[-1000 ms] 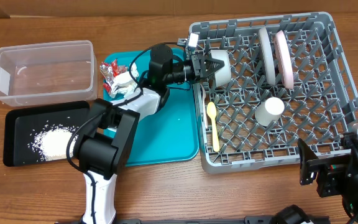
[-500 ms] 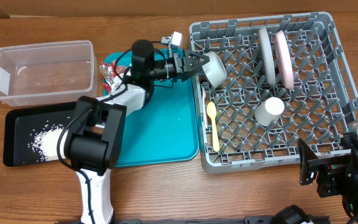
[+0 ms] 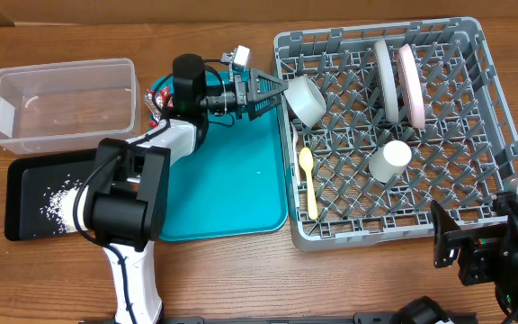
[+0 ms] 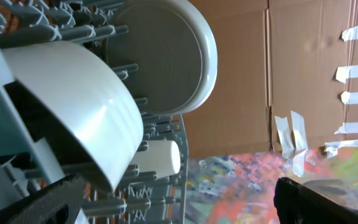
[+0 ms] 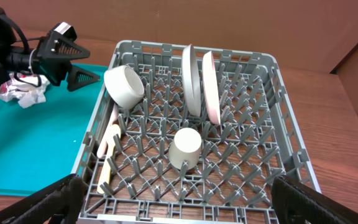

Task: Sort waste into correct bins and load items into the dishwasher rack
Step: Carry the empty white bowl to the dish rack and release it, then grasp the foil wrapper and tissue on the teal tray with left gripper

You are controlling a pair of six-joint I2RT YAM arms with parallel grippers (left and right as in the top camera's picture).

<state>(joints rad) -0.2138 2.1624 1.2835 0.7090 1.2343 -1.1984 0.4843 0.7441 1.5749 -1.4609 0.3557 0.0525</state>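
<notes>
Holding nothing with left tool (image 3: pixel 261 93), spread wide at 9 o'clock of tilted bowl (image 3: pixel 305 99). Back straight toward 9, no nudging it, then down on wrappers (image 3: pixel 157 103).

On my feed the rack (image 3: pixel 376 236) was grey lattice, the serving tray (image 3: pixel 232 180) teal, the spoon (image 3: pixel 308 180) yellow. I saw white grains (image 3: pixel 61 202) speckling the black tray (image 3: pixel 25 193), a white plate (image 3: pixel 385 79), a pinkish plate (image 3: pixel 409 85), and the brown wood-grain counter (image 3: pixel 241 279).
</notes>
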